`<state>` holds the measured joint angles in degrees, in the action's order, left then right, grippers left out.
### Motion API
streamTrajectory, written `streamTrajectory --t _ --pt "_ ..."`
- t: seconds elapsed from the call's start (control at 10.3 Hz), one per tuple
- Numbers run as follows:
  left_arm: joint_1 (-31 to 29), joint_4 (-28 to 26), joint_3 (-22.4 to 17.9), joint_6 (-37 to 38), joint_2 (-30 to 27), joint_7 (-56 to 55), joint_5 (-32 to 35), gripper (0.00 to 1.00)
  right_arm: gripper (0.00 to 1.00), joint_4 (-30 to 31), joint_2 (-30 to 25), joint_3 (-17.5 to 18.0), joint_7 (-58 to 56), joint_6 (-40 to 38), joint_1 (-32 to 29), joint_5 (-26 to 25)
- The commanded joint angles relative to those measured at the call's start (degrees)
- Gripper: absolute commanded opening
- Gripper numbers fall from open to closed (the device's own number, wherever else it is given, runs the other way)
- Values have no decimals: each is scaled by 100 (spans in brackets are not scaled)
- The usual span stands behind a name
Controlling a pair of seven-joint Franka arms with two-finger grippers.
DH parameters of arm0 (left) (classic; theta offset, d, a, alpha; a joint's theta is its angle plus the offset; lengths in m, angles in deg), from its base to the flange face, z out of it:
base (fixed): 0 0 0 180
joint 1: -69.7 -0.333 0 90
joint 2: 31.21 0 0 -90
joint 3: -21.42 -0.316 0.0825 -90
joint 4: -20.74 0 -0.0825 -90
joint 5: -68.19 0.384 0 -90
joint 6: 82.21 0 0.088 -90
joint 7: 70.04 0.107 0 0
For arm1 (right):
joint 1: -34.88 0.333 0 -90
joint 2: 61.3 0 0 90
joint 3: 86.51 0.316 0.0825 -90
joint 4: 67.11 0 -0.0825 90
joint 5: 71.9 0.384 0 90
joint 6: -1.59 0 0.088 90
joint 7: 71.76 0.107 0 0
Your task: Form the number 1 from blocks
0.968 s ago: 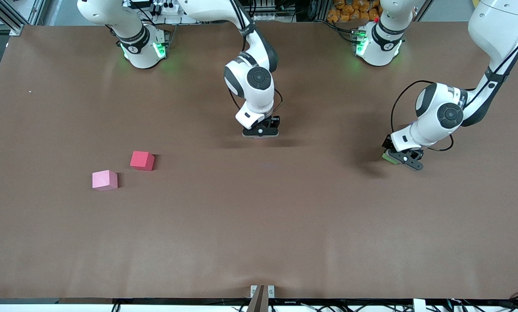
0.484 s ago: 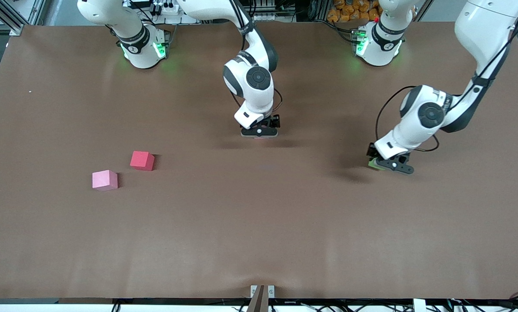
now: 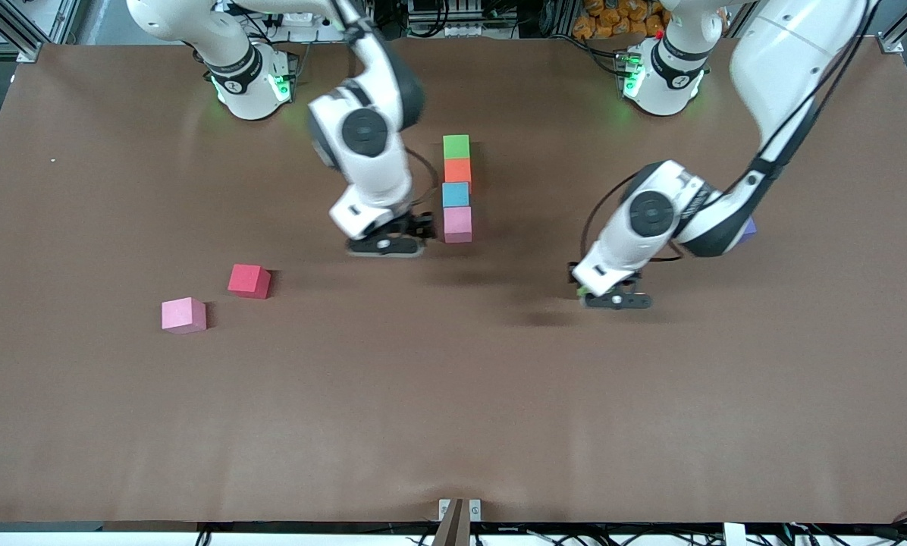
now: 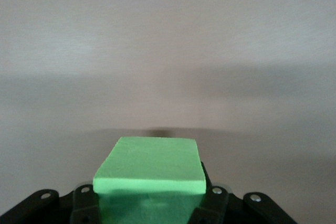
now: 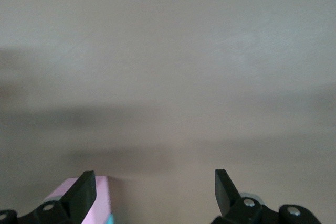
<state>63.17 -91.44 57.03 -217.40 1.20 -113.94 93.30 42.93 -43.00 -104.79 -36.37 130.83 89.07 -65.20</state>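
Note:
Four blocks lie in a column at mid-table: green (image 3: 456, 146), orange (image 3: 457, 170), cyan (image 3: 456, 195) and light pink (image 3: 457, 224), the pink one nearest the front camera. My right gripper (image 3: 385, 246) (image 5: 153, 192) is open and empty, high over the table just beside that pink block (image 5: 102, 199), toward the right arm's end. My left gripper (image 3: 613, 297) (image 4: 149, 205) is shut on a second green block (image 3: 581, 290) (image 4: 149, 167) over bare table. A red block (image 3: 249, 280) and another light pink block (image 3: 183, 315) lie toward the right arm's end. A purple block (image 3: 748, 226) peeks out from under the left arm.
The brown table (image 3: 453, 409) runs bare across the half nearest the front camera. The two arm bases (image 3: 249, 83) (image 3: 662, 80) stand along the table's edge farthest from the front camera.
My right gripper opened, left the pink block at the column's end and slid toward the right arm's end, uncovering the column. My left gripper carried the green block toward the column.

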Motion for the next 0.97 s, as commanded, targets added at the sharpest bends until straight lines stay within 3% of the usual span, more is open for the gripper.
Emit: streamTrajectory --t 0.0,0.1,0.19,0.39,0.58,0.87 --pt "563 828 -63 345 528 -512 -356 0 100 561 -668 1400 -120 31 -1868 -651" --pt "827 1012 -72 345 668 -705 -489 0 100 597 -713 1893 -433 49 -2704 -923" --pt "1134 1240 -98 345 826 -1003 -516 0 100 615 -731 2116 -898 75 -3365 -943" --pt "1749 1689 -334 345 1134 -1574 -516 0 100 912 -941 2109 -1917 328 -4124 -943" --pt "2566 2041 -887 345 1328 -1962 -551 0 100 1116 -1030 2109 -2945 471 -4678 -943" --pt "3192 2209 -1249 353 1399 -2016 -955 0 100 1125 -1021 2222 -3697 488 -5110 -917"
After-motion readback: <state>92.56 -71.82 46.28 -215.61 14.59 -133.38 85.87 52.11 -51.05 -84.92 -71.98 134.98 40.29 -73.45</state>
